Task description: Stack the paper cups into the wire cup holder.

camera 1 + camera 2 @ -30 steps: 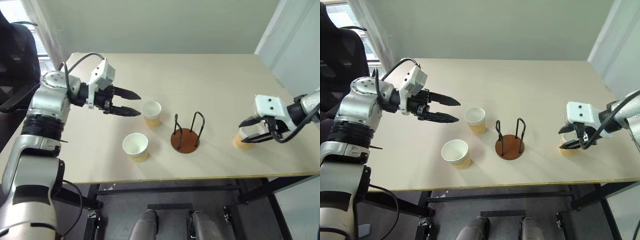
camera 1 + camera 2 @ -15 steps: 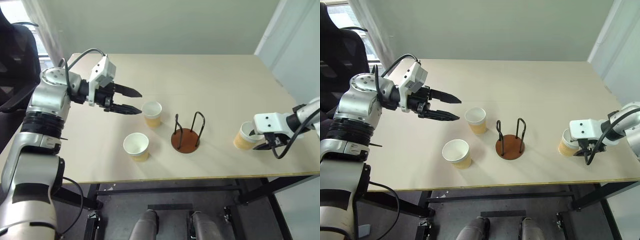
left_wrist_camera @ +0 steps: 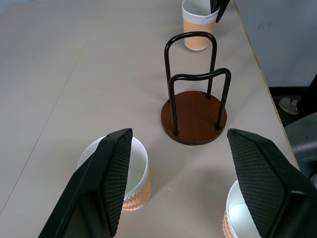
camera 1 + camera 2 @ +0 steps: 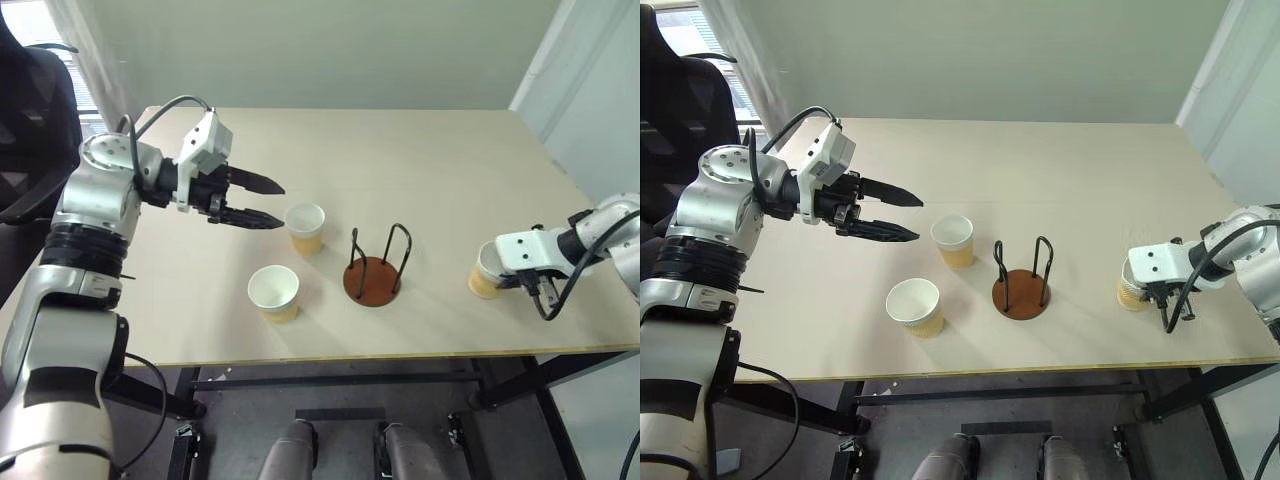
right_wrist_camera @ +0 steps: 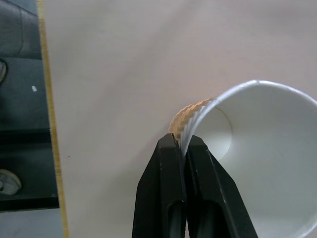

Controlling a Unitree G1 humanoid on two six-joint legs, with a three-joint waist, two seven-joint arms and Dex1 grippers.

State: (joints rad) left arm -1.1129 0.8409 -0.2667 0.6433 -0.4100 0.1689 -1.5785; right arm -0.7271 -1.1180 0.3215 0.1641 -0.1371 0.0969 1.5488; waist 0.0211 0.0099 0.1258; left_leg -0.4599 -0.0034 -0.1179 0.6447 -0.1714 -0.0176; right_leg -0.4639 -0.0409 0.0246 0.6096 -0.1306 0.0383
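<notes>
Now the right gripper (image 5: pixel 184 148) has its fingers clenched on the rim wall of the far-right paper cup (image 4: pixel 486 279), ready to lift it toward the wire cup holder (image 4: pixel 374 270) mid-counter; the left gripper (image 4: pixel 262 203) hovers spread beside another cup (image 4: pixel 304 227).

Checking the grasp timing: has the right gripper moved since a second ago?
Yes. The right gripper has dropped toward the table's near edge and shut on the wall of the paper cup.

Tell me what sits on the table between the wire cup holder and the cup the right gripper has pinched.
Nothing: bare table separates the wire cup holder from that cup, seen in both eye views.
</notes>
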